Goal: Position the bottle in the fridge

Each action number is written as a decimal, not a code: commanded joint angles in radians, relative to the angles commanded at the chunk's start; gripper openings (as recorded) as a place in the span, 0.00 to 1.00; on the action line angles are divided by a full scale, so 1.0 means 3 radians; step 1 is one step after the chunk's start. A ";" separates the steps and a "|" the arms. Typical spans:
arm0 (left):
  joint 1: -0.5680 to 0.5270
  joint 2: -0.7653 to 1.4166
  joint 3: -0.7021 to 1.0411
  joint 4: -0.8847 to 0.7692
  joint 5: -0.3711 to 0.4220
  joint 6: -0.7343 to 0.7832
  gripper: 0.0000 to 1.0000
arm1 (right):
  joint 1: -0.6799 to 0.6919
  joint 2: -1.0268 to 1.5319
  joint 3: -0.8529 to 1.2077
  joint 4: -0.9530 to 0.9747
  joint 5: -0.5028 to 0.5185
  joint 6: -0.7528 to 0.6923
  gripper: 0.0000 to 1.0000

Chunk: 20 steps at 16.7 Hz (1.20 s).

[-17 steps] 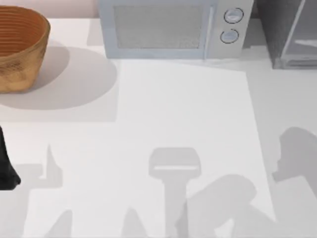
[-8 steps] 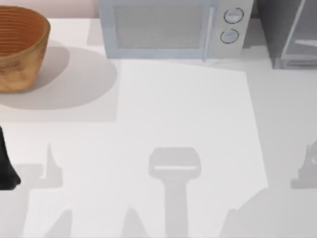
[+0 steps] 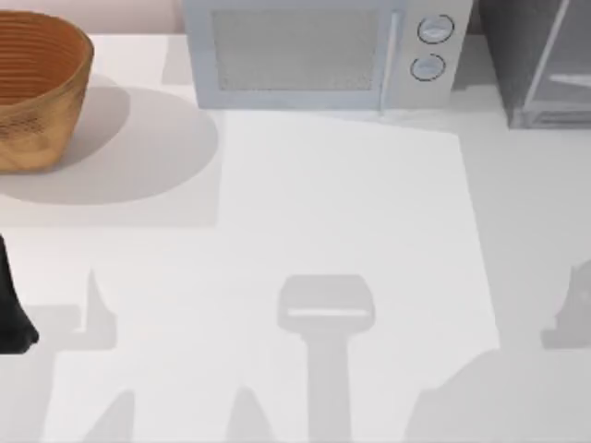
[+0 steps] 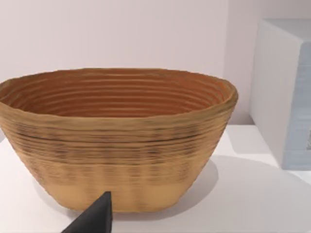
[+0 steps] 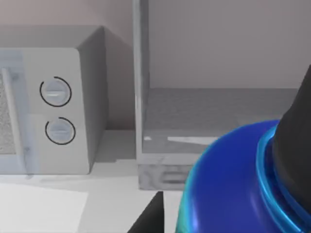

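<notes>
1. Key relation: bottle [image 5: 228,179] sits right at the R wrist cam, blue shoulder up close; fridge [image 5: 214,116] straight ahead past it, cavity open toward the cam. Judged: next move = push fwd into the opening, clearing the frame post on the microwave side.
2. Bottle axis: can't tell from this close crop.
3. R gripper [image 5: 223,213]: dark finger [image 5: 294,145] lies across bottle, second tip below; looks clamped on it, judged not certain.
4. R arm is nearer the fridge [image 3: 540,65], at far right of table. L arm parked at left edge; L gripper [image 4: 92,221], opening can't tell.
5. Counts: 1 bottle, 1 fridge, 1 microwave [image 3: 319,55] w/ 2 dials, 1 basket [image 3: 37,88].
</notes>
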 joint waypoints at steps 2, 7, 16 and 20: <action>0.0000 0.0000 0.0000 0.0000 0.0000 0.0000 1.00 | -0.0034 0.0245 0.0158 0.0181 -0.0050 0.0008 0.01; 0.0000 0.0000 0.0000 0.0000 0.0000 0.0000 1.00 | -0.0220 0.1473 0.0802 0.0921 -0.0217 0.0019 0.01; 0.0000 0.0000 0.0000 0.0000 0.0000 0.0000 1.00 | -0.0675 0.4864 0.2259 0.2599 -0.0576 0.0021 0.01; 0.0000 0.0000 0.0000 0.0000 0.0000 0.0000 1.00 | -0.0824 0.6087 0.2791 0.3210 -0.0721 0.0028 0.01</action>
